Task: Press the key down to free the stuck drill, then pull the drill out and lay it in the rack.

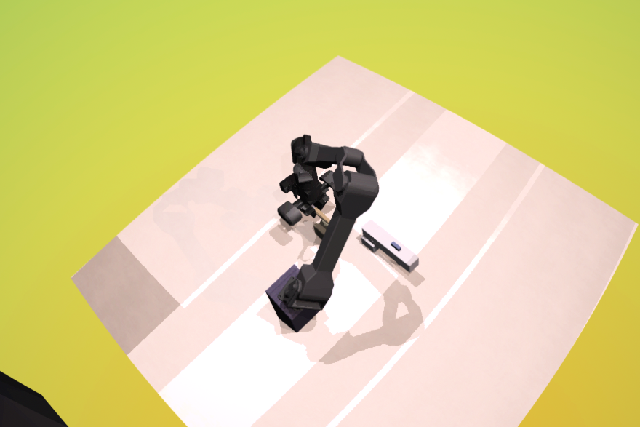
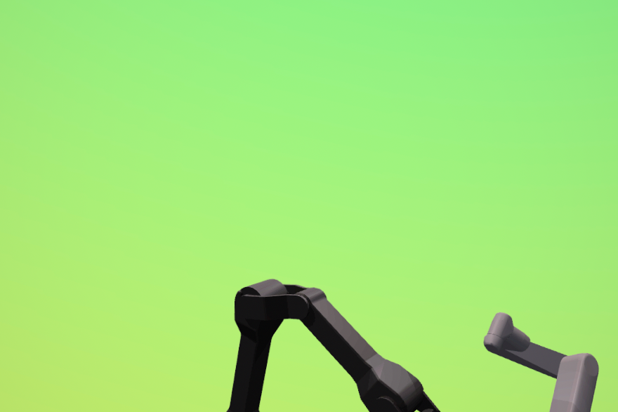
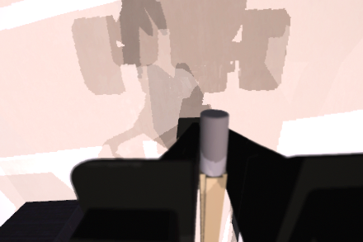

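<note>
My gripper is shut on the drill, which has a grey cylindrical end and a tan length. In the wrist view the grey end points up the picture and the tan part runs down between the fingers. The drill is apart from the pale grey long block. That block carries a small blue piece on top and a small grey block at its side; which is the key is unclear. The olive rack lies near the gripper, partly hidden by the arm.
The arm stands on a dark purple base block, also at the lower left of the wrist view. Its upper arm passes between the rack and the pale block in the top view. The exterior view shows only arm links and a grey jointed shape.
</note>
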Tool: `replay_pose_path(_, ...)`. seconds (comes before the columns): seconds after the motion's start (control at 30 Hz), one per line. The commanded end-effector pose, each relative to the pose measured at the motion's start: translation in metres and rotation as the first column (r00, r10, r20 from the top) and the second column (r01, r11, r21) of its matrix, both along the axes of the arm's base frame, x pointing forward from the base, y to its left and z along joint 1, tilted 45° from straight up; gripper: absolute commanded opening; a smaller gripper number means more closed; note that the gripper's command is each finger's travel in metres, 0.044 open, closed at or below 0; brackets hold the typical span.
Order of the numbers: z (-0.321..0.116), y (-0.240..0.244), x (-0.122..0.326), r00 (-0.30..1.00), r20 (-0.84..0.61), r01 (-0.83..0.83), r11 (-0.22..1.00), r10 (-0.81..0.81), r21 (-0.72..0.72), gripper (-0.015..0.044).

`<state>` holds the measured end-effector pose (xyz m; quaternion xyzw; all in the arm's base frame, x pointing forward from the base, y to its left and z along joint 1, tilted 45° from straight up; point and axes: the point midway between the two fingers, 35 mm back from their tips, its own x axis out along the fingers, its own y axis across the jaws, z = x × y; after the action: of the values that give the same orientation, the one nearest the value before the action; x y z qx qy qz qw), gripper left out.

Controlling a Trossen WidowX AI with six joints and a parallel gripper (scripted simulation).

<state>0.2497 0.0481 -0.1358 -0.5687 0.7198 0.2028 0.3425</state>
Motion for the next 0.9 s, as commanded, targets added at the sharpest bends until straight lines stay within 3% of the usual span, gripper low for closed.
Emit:
replay_pose_path(0.0, -0.006, -0.005, -0.002, 1.0, -0.005, -0.003, 1.0, 0.003, -0.004, 0.0)
replay_pose_path(0.87, -0.03, -0.028, -0.007, 1.0, -0.005, -0.003, 1.0, 0.003, -0.005, 0.0)
